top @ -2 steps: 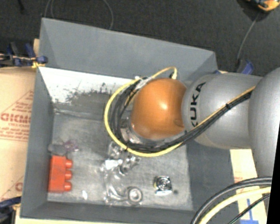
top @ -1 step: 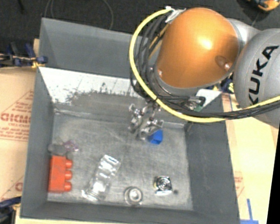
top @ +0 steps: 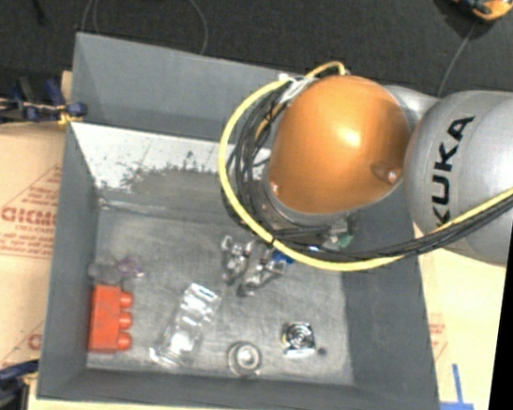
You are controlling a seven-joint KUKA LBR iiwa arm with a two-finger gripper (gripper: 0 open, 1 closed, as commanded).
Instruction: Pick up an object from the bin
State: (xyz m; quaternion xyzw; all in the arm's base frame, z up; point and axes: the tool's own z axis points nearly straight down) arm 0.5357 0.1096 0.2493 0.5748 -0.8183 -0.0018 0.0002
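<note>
Grey bin, one red block, one clear piece, one metal ring, one shiny knob, tool mid-bin, state unclear

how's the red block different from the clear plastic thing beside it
The red block is opaque and bright red; the clear plastic piece is see-through. The red block lies square to the left wall of the bin, the clear plastic piece slanted. Both lie on the bin floor, apart from each other.
</note>
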